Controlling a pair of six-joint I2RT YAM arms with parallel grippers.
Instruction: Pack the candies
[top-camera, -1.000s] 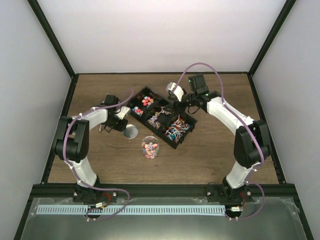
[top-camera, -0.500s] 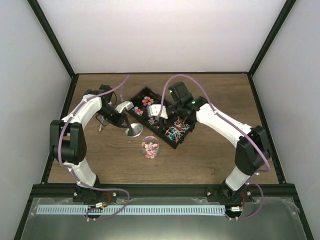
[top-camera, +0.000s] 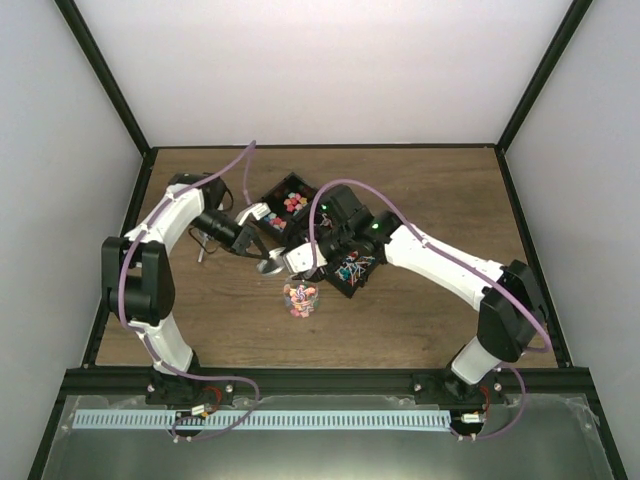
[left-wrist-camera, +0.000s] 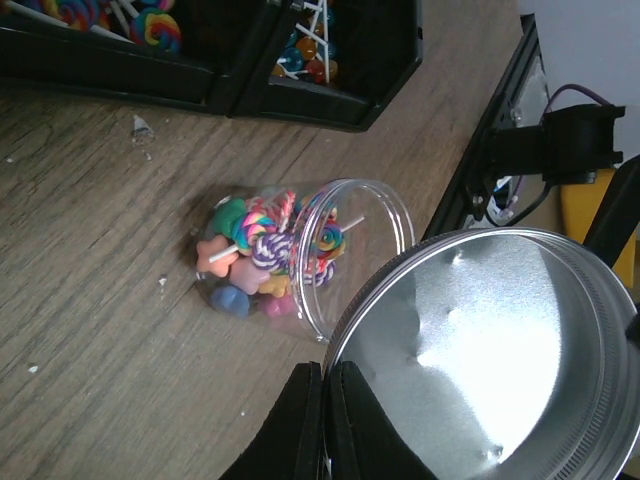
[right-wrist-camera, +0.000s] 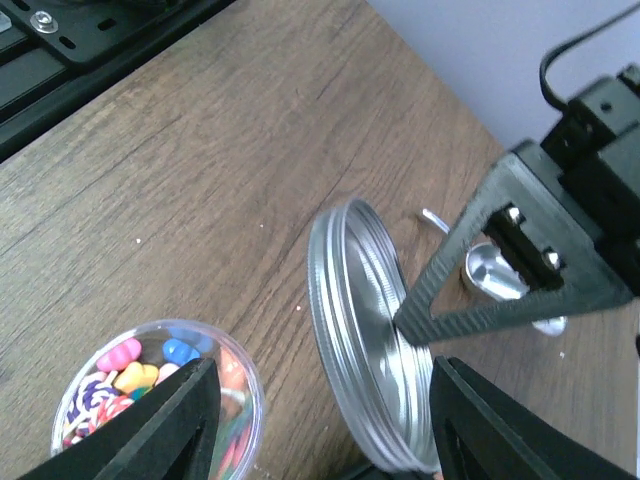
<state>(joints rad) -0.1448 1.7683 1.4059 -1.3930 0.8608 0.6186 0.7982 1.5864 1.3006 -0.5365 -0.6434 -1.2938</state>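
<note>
- Your left hand (left-wrist-camera: 326, 374) is pinching the rim of the silver lid (left-wrist-camera: 500, 350), its jaws closed on the edge.
- You are holding the lid tilted, just beside the mouth of the clear jar (left-wrist-camera: 368, 225) and not touching it.
- The jar is standing open on the wooden tabletop (left-wrist-camera: 90, 340), near the black tray (left-wrist-camera: 120, 75) on its near side.
- The candies (left-wrist-camera: 258, 255) are lying in a bright heap at the bottom of the jar; swirled lollipops and small pink, blue and yellow pieces are showing through the glass.
- More candies are sitting in the tray's compartments.
- Your right hand (right-wrist-camera: 330, 425) is hovering spread open close to the jar and the lid, gripping nothing.
- In the right wrist view, the left hand's black fingers (right-wrist-camera: 500, 270) are clamping the lid on edge.
</note>
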